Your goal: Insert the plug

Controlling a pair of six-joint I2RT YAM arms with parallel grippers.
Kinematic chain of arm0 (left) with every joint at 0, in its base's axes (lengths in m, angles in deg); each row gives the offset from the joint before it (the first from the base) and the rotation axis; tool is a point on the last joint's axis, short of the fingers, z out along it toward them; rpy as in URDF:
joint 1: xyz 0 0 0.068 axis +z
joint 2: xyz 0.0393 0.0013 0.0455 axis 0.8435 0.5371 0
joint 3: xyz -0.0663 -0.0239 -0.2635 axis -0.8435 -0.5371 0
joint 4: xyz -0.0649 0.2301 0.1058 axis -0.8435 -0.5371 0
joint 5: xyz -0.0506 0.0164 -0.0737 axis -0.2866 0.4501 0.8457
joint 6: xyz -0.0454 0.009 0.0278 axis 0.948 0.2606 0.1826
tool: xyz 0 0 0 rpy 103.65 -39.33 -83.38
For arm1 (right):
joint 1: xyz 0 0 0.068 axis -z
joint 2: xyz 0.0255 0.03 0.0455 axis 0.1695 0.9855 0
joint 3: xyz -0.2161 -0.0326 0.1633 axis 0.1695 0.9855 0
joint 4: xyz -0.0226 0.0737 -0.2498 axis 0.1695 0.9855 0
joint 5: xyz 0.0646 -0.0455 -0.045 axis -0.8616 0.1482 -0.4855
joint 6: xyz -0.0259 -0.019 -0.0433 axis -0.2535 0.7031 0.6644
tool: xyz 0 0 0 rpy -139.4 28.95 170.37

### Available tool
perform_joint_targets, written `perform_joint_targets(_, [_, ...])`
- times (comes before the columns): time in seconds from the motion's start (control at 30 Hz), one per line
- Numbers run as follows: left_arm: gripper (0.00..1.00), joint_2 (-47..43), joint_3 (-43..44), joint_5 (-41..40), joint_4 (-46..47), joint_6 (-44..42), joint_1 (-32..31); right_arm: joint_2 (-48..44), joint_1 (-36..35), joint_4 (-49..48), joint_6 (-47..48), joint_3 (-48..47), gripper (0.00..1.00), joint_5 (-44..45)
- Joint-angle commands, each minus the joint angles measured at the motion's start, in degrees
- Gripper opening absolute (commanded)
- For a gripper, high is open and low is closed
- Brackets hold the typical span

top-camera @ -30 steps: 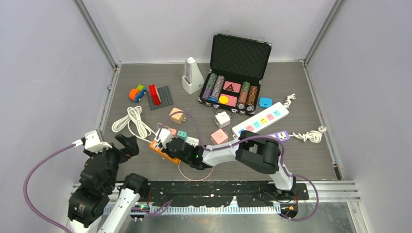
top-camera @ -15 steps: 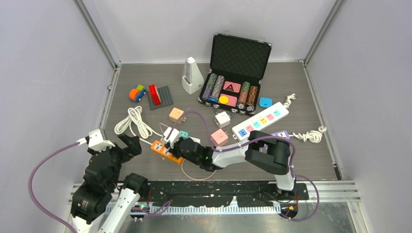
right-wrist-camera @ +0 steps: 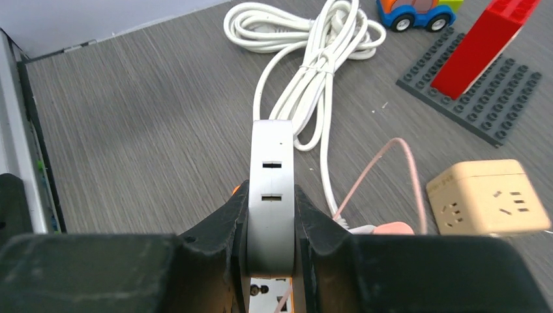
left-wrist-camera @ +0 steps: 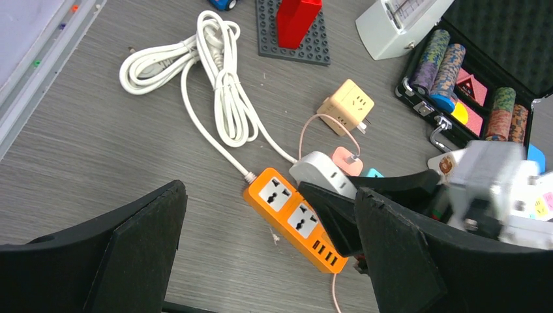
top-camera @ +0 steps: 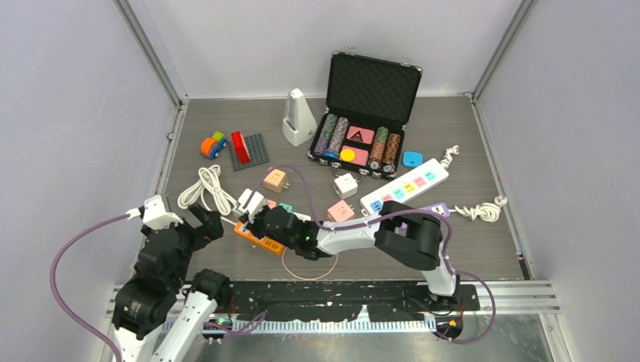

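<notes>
An orange power strip (top-camera: 257, 236) lies on the table near the front left, with two universal sockets and USB ports facing up in the left wrist view (left-wrist-camera: 297, 219). My right gripper (top-camera: 262, 218) is shut on a white plug adapter (right-wrist-camera: 270, 189). It holds the adapter just above the strip's left end. The adapter also shows in the left wrist view (left-wrist-camera: 321, 174). My left gripper (top-camera: 206, 225) is open and empty, its jaws spread wide just left of the strip.
The strip's coiled white cable (top-camera: 204, 188) lies behind it. A beige cube adapter (top-camera: 275, 179), a pink adapter (top-camera: 340, 212), a white cube (top-camera: 346, 185) and two power strips (top-camera: 404, 187) sit to the right. A Lego plate (top-camera: 249, 151), toy car (top-camera: 213, 145), metronome (top-camera: 298, 118) and chip case (top-camera: 362, 113) stand at the back.
My right gripper, still holding the white adapter, shifted right and then back left over the orange strip. My left gripper edged slightly right toward the strip.
</notes>
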Motion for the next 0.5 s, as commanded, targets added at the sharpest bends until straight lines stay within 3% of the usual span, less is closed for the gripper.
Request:
perform_joint_targets(0.0, [0.99, -2.3, 2.6, -3.1, -0.4, 1.1, -0.1, 3.9, 0.0, 1.2, 1.4, -4.5, 0.05, -0.7])
perform_joint_targets(0.47, [0.99, -5.3, 4.1, -6.8, -1.2, 1.0, -0.1, 9.5, 0.3, -0.9, 2.0, -6.6, 0.05, 0.8])
